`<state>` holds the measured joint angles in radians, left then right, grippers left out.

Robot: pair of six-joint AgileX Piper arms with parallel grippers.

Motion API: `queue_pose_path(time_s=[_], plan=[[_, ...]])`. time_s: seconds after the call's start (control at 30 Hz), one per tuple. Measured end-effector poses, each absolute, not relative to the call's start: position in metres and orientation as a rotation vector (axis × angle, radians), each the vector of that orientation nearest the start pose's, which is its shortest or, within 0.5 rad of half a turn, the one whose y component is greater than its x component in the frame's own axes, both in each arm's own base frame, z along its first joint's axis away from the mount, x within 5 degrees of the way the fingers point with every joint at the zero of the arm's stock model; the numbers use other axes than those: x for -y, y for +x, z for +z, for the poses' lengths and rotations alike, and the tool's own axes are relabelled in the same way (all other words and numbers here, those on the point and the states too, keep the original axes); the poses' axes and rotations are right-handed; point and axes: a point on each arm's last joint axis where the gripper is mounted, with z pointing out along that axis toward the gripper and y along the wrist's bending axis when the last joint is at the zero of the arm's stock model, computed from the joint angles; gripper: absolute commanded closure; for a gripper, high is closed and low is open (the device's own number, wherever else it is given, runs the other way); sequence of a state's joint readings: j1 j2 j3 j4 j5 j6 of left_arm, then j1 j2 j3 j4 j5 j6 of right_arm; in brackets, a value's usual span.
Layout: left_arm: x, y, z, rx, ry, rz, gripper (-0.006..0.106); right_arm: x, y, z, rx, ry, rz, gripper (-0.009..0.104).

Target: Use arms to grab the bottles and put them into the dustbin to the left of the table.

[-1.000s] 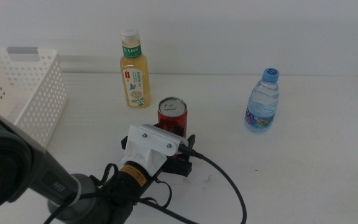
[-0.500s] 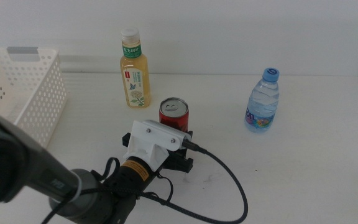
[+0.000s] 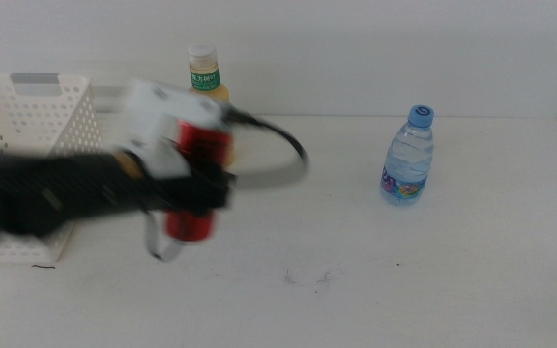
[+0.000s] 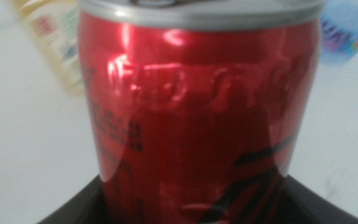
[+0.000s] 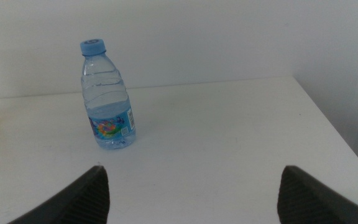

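Observation:
My left gripper (image 3: 201,190) is shut on the red drinks can (image 3: 190,224) and holds it in the air, blurred by motion, between the white lattice dustbin (image 3: 37,116) and the table's middle. The can fills the left wrist view (image 4: 197,112), upright between the dark jaws. The yellow tea bottle (image 3: 202,70) stands behind the arm, mostly hidden. The clear blue-capped water bottle (image 3: 409,157) stands upright at the right. My right gripper (image 5: 194,199) is open and empty, well above the table, facing the water bottle (image 5: 107,96); it is out of the middle view.
The white table (image 3: 375,280) has a few small scuff marks near its front middle. The dustbin stands at the far left with its grey rim strip at the back. The table's right edge shows in the right wrist view (image 5: 328,124).
My left gripper has closed on the can, lifted it off the table and swung it up and left toward the dustbin. The bottles have not moved.

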<state>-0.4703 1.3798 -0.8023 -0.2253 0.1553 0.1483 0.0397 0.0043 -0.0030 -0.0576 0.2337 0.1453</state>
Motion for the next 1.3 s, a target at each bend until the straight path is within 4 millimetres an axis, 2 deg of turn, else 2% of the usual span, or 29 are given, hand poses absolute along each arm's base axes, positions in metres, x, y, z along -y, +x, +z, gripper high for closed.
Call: queue_pose_path(time_s=[0.13,0.23,0.37,0.47,0.57,0.67,0.83,0.97,1.13,1.2,1.3], plan=[[0.092,0.264,0.291,-2.371,0.404,-0.264,0.102,-0.001,0.056,0.193,-1.718,0.052,0.084,0.006],[0.059,0.275,0.316,-2.445,0.366,-0.168,0.102,-0.001,0.056,0.193,-1.718,0.052,0.084,0.006],[0.013,0.300,0.346,-2.477,0.294,-0.058,0.102,-0.001,0.056,0.193,-1.718,0.052,0.084,0.006],[-0.019,0.323,0.356,-2.517,0.234,0.012,0.102,-0.001,0.056,0.193,-1.718,0.052,0.084,0.006],[-0.049,0.350,0.344,-2.591,0.203,0.067,0.102,-0.001,0.056,0.193,-1.718,0.052,0.084,0.006],[-0.073,0.372,0.315,-2.676,0.167,0.089,0.102,-0.001,0.056,0.193,-1.718,0.052,0.084,0.006],[-0.089,0.395,0.260,-2.813,0.181,0.104,0.097,-0.001,0.056,0.193,-1.718,0.052,0.084,0.006],[-0.093,0.402,0.239,-2.853,0.198,0.123,0.073,-0.001,0.056,0.193,-1.718,0.052,0.084,0.006],[-0.097,0.405,0.234,-2.853,0.220,0.172,0.023,-0.001,0.056,0.193,-1.718,0.052,0.084,0.006],[-0.097,0.405,0.235,-2.850,0.225,0.184,0.007,-0.001,0.056,0.193,-1.718,0.052,0.084,0.006],[-0.097,0.402,0.250,-2.825,0.220,0.198,0.007,-0.001,0.056,0.193,-1.718,0.052,0.084,0.006]])
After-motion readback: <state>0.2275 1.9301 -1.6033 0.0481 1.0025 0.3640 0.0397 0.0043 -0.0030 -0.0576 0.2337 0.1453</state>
